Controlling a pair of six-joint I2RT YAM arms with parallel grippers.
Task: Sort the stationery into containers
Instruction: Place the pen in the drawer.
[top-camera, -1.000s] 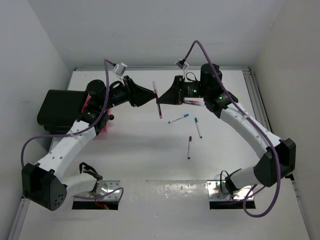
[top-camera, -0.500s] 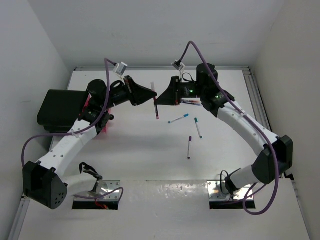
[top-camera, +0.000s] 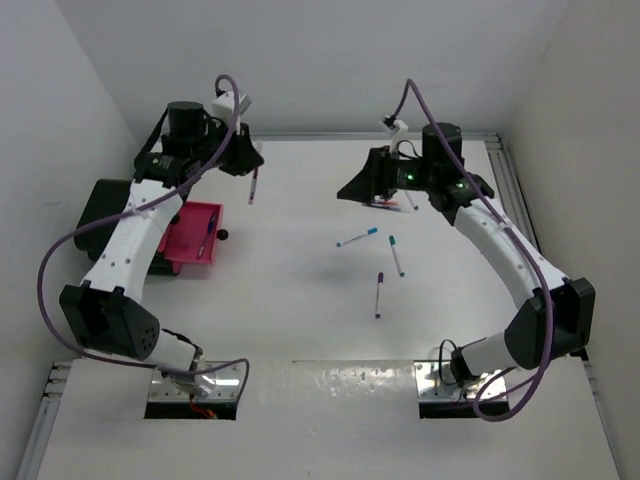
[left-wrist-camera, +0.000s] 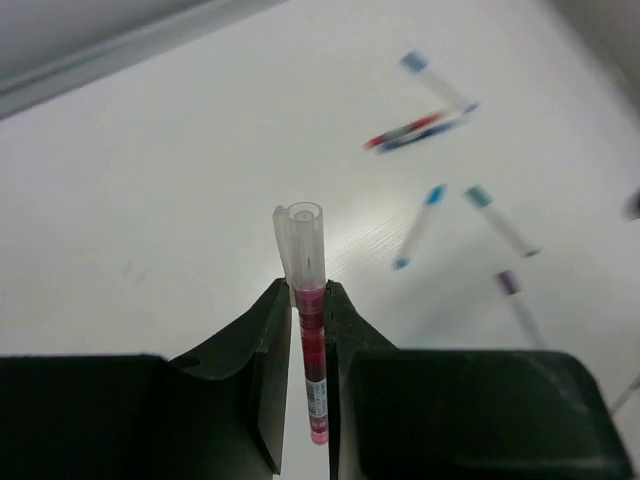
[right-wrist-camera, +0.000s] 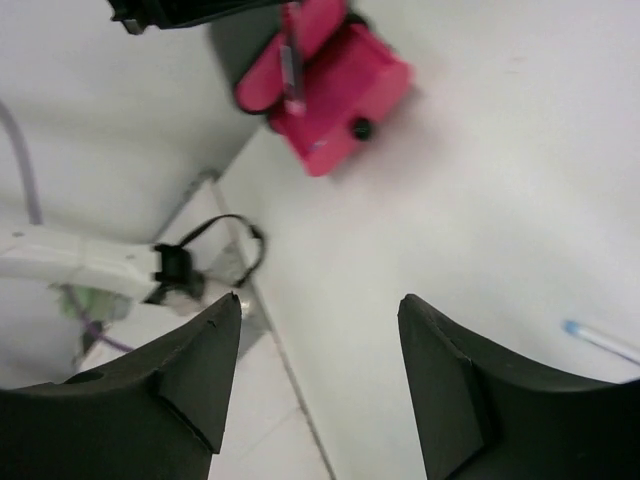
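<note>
My left gripper (top-camera: 247, 165) is raised over the far left of the table, shut on a red pen with a clear cap (top-camera: 252, 186). In the left wrist view the pen (left-wrist-camera: 311, 330) stands upright between the fingers. The magenta tray (top-camera: 192, 215) lies below and to the left, holding at least one pen, with the black box (top-camera: 100, 212) beside it. My right gripper (top-camera: 362, 187) hangs open and empty at the far middle (right-wrist-camera: 320, 300). Loose pens lie on the table: a blue one (top-camera: 357, 237), a teal one (top-camera: 396, 255) and a purple one (top-camera: 379, 294).
A small cluster of pens (top-camera: 388, 203) lies just under the right gripper. The pink tray (right-wrist-camera: 335, 85) shows at the top of the right wrist view. Side walls close the table in on the left, right and back.
The right gripper has opened, let go of the red pen and drawn back to the right. The left gripper, shut on the pen, has swung it left and farther back, toward the tray.
</note>
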